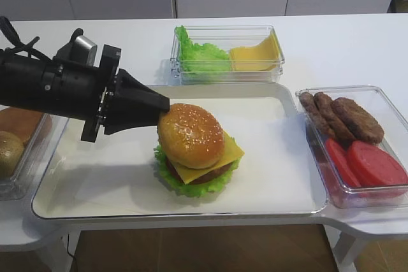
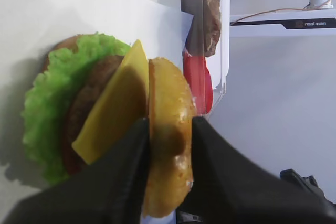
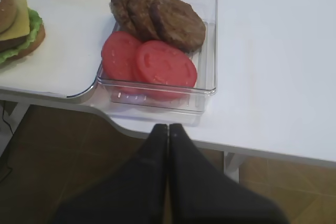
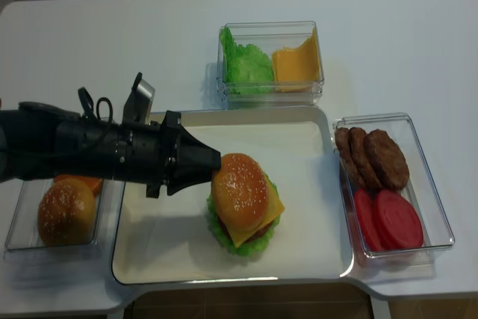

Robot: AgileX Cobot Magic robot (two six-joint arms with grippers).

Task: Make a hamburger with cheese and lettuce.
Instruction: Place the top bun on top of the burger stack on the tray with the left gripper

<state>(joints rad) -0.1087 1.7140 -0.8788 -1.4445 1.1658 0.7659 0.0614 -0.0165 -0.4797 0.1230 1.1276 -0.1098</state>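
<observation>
1. white table [image 1: 331,49] w/ white cabinets behind; white tray [image 1: 274,183] sits centre, clear bins around it.
2. hamburger [image 1: 197,151] is on the tray, slightly right of centre. stack visible bottom to top: bottom bun edge (left wrist view), lettuce [image 1: 191,188], brown patty, cheese [image 1: 233,148], sesame top bun [image 1: 190,133].
3. lettuce shows as a ruffled green rim round the patty; cheese corner overhangs on the right side of the stack, slice looks tilted under the bun.
4. left gripper [image 1: 164,114] is at the top bun's left edge. left wrist view: fingers [image 2: 126,177] are clamped either side of the bun rim, so it's gripping the top bun, not yet released.
5. right gripper [image 3: 168,129] hangs off the table's front edge near the patty/tomato bin [image 3: 210,40]; fingers pressed together, holding nothing.
6. supply bins: loose lettuce + spare cheese slices at the back [image 1: 226,52], spare buns at left [image 4: 67,211].
7. progress judgement: all layers incl. cheese and lettuce are in place, so nearly done. left to do: let go of the top bun and back the left arm off.
8. risk: bun sits a bit off-centre to the left and tilted, could slide on the glossy cheese on release.
</observation>
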